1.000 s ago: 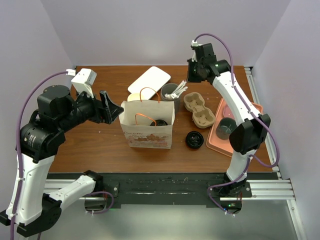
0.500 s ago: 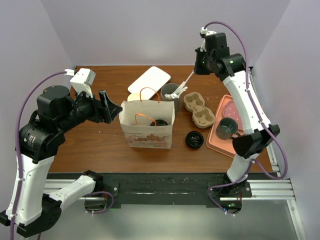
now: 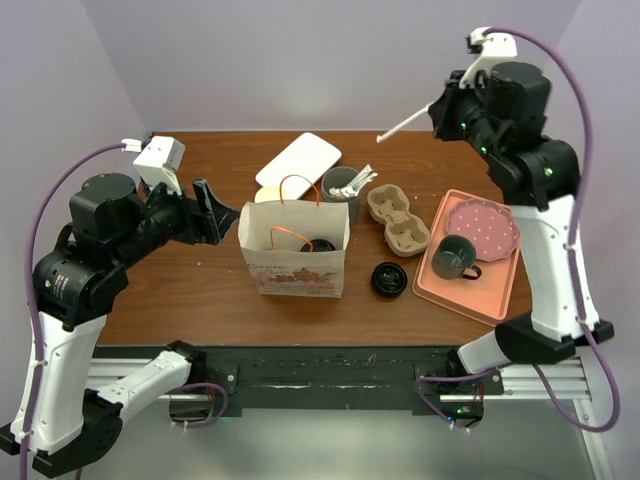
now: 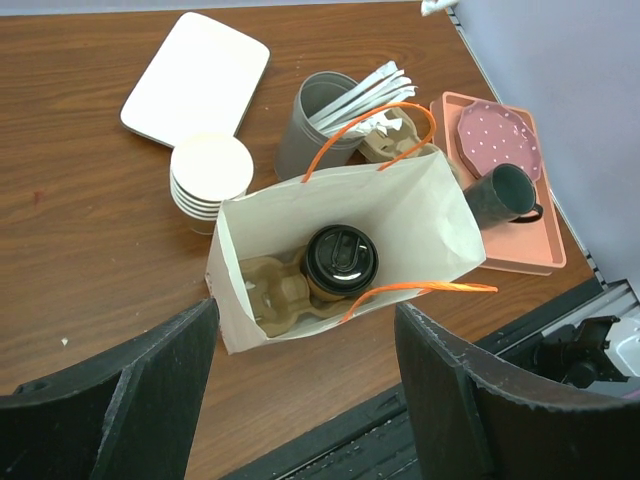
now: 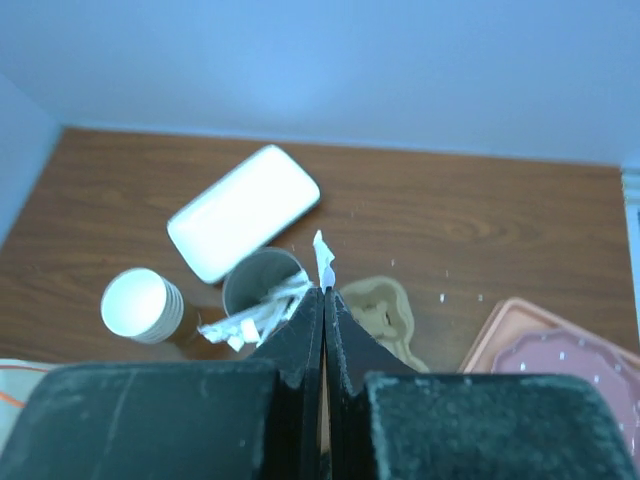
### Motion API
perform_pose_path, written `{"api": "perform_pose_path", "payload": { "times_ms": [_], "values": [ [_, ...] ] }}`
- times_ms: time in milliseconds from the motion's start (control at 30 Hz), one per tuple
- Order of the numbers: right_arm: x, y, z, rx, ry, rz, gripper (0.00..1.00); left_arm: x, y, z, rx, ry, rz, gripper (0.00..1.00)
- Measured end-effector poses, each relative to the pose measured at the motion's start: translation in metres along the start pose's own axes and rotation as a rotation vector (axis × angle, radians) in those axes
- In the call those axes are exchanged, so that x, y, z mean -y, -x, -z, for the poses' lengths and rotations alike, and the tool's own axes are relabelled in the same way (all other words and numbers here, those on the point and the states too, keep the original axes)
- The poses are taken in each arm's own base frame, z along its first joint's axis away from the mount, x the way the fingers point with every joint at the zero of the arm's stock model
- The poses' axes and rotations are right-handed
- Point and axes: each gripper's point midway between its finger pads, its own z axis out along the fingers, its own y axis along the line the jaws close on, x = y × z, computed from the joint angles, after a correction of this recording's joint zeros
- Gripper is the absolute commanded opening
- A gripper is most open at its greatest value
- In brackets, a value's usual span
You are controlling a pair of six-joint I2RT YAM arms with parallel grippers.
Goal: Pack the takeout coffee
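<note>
One bag; one coffee inside it, in a carrier, seen clearly only from the left wrist. Left gripper left of the bag, wide open, empty. Right gripper high behind the bag, pinching one white stick.

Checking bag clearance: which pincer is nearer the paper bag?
Left. The left pincer sits just beside the paper bag; the right pincer hangs high, far to its right.

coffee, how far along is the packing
Done: the coffee sits in a carrier inside the bag. In hand: the right gripper is shut on a white utensil, high over the table; the left gripper hangs open by the bag. Left, probably: dropping the utensil in.
</note>
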Motion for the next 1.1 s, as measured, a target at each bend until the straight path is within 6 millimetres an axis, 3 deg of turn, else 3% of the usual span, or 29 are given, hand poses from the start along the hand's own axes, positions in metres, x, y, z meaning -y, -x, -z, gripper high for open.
{"api": "perform_pose_path", "payload": {
  "times_ms": [267,500,633,767,1100],
  "values": [
    [-0.014,0.060,0.080,0.262,0.144,0.033,0.00,-0.002,0.006,-0.004,0.017,0.012,-0.002,0.76],
    [-0.052,0.080,0.137,0.382,0.406,0.115,0.00,-0.006,0.013,-0.007,0.032,0.044,-0.003,0.76],
    [-0.080,0.074,0.156,0.386,0.591,0.161,0.00,-0.007,0.015,-0.009,0.033,0.050,-0.011,0.76],
    [-0.100,0.051,0.166,0.329,0.751,0.190,0.00,-0.007,0.020,-0.011,0.036,0.056,-0.015,0.76],
    [-0.116,0.002,0.155,0.171,0.879,0.211,0.00,-0.012,0.015,-0.011,0.007,0.082,-0.018,0.76]
  ]
}}
